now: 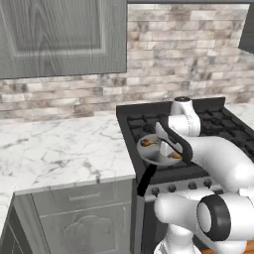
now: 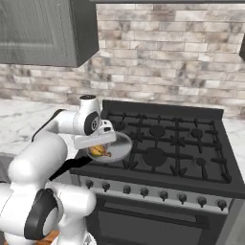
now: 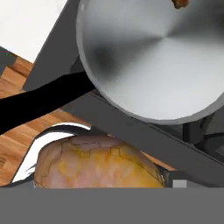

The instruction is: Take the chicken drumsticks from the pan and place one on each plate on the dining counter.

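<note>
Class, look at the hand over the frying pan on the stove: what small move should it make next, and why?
Probably lift the nearer drumstick. The hand view shows that drumstick right up close, with the pan beyond it, and the base views put the gripper low over the pan. The jaws already grip it.

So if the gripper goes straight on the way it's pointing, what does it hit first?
Most likely the pan or the stove, since the nearer chicken drumstick is already held in the gripper. The pan lies beyond. The gap is unclear.
</note>
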